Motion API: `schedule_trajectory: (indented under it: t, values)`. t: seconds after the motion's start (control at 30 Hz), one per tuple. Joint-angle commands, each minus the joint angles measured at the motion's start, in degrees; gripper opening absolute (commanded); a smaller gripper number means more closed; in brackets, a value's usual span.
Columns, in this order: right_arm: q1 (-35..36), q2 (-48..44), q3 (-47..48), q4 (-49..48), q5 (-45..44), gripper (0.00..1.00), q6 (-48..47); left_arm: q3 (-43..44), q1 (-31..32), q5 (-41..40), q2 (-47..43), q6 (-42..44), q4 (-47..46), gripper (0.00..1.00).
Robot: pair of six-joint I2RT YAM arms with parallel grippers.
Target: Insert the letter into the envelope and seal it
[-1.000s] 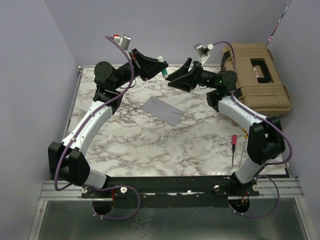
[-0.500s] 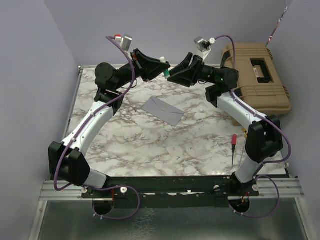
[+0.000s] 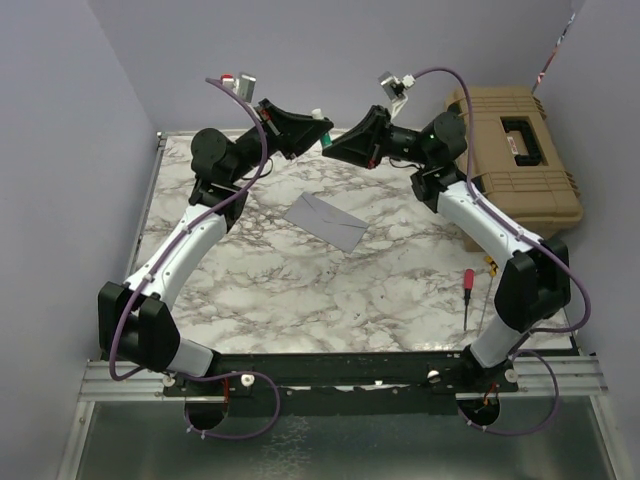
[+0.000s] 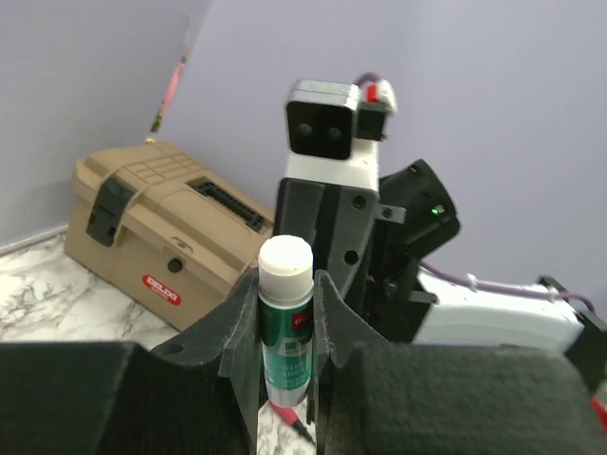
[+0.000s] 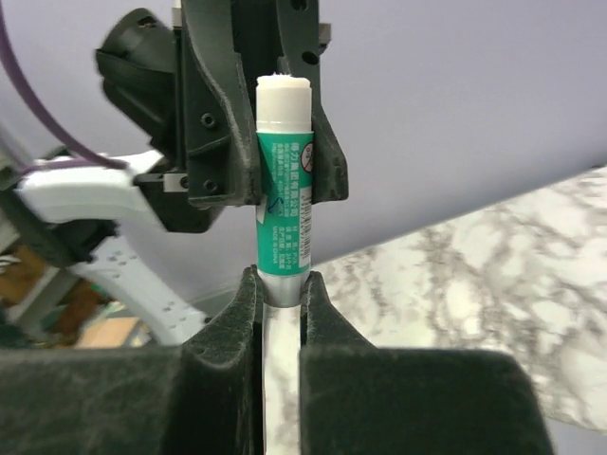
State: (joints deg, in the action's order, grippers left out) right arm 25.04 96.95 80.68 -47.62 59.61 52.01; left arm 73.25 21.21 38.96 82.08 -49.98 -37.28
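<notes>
The left gripper (image 4: 285, 289) and right gripper (image 5: 281, 284) both pinch the glue stick (image 5: 283, 204) (one end each); the envelope (image 3: 328, 221) lies below.

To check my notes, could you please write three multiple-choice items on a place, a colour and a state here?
1. Where does the envelope lie? A on the table B on the floor C in a tool
2. What colour is the screwdriver handle? A blue B red C yellow
3. What holds the glue stick? A nothing B one tool C both tools
Key: A, it lies flat on the marble; B, the handle shows red; C, the left tool and right tool each clamp an end.
</notes>
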Motion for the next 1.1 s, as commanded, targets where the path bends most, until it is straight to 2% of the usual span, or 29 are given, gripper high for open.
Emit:
schedule_trajectory:
  t: [0.0,0.07,0.17,0.27,0.37,0.43,0.47,0.53,0.57,0.67,0.7,0.73,0.8,0.87,0.97,1.07]
  values:
    - [3.5,-3.3,5.1,29.9,-14.1,0.01,-31.5,-2.5,0.6,-5.8,-2.4,0.6,-2.0,0.00]
    - [5.8,-3.5,7.0,36.7,-25.1,0.00,-41.2,-3.9,0.6,-8.3,-3.1,0.8,-2.0,0.00]
    - [11.2,-3.3,7.5,39.5,-46.2,0.01,-53.4,-6.0,0.6,-12.9,-4.3,1.3,-1.5,0.00]
    - [16.8,-1.2,8.1,37.3,-67.0,0.00,-63.8,-7.6,0.6,-18.0,-5.4,1.9,-0.1,0.00]
    - [22.0,2.2,8.7,29.7,-91.0,0.01,-72.3,-8.5,0.6,-23.0,-6.3,1.9,2.9,0.00]
    - [22.9,3.7,9.9,28.7,-99.5,0.01,-73.0,-8.9,0.6,-26.4,-7.0,1.2,5.6,0.00]
    - [23.0,3.5,9.9,28.9,-99.9,0.01,-72.6,-9.1,0.6,-27.6,-7.3,1.0,6.3,0.00]
    - [23.2,2.7,9.8,30.6,-98.6,0.01,-71.0,-9.2,0.5,-29.7,-7.9,0.7,8.0,0.00]
    - [23.2,2.2,9.9,32.8,-94.6,0.05,-69.1,-9.1,0.6,-30.3,-8.1,0.7,8.6,0.00]
    - [22.1,-0.2,9.9,41.9,-72.2,0.49,-64.7,-8.3,0.6,-28.3,-7.6,2.0,8.9,0.00]
    - [21.3,-1.2,10.0,45.4,-64.5,0.57,-62.8,-8.0,0.5,-27.1,-7.4,2.8,8.9,0.00]
    - [20.0,-2.0,10.3,48.8,-56.9,0.62,-60.3,-7.6,0.4,-26.3,-7.3,3.5,9.6,0.00]
    - [16.3,-3.9,9.7,51.4,-45.4,0.66,-54.0,-6.5,-0.4,-25.0,-6.8,4.8,12.4,0.00]
    - [11.7,-6.0,7.4,50.1,-33.6,0.68,-46.8,-6.1,-1.6,-23.0,-6.9,5.9,13.9,0.00]
    - [6.0,-9.1,2.1,40.9,-17.4,0.69,-37.7,-6.1,-2.6,-18.4,-7.1,7.3,12.9,0.00]
    - [3.0,-10.0,-0.9,31.4,-9.5,0.70,-28.7,-6.0,-3.2,-11.8,-7.1,7.8,9.5,0.00]
